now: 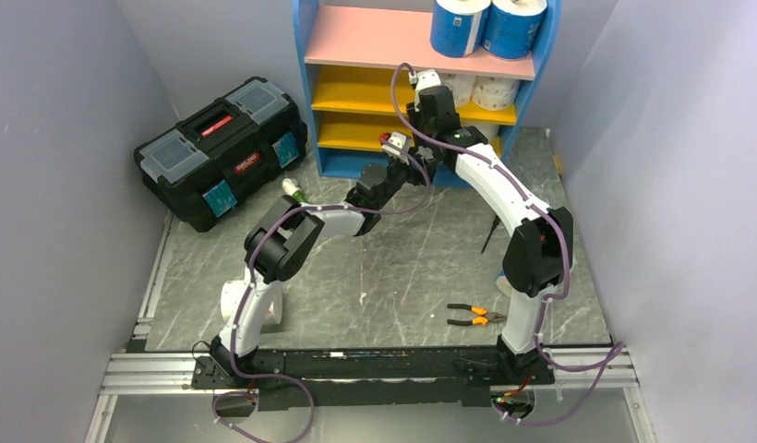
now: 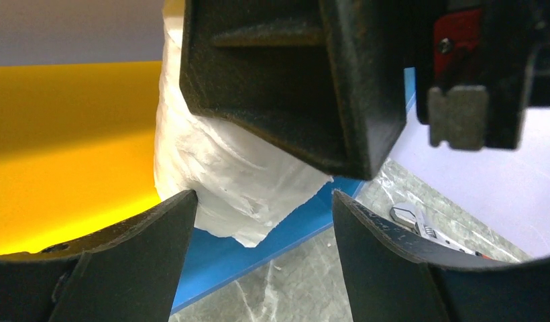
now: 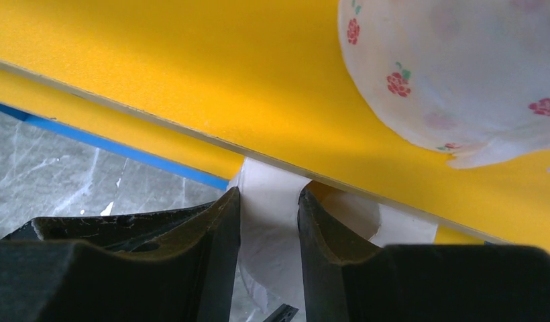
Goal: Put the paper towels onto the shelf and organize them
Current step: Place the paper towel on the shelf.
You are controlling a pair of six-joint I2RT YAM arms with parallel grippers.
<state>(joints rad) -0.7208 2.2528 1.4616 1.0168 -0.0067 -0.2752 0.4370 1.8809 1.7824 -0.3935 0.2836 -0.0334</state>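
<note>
Right claw (image 3: 269, 201) pinches plain white paper-towel roll (image 2: 225, 168) at yellow shelf board (image 3: 158, 67) edge; left claw (image 2: 263, 198) nearly fully open, empty, facing roll.

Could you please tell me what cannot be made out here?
Right wrist: most of the plain white roll, behind the yellow board and right gripper.
Left wrist: the floor tool, cut off by the left gripper; type unclear.
Top external: the shelf's lower boards, partly blocked by both arms.
</note>
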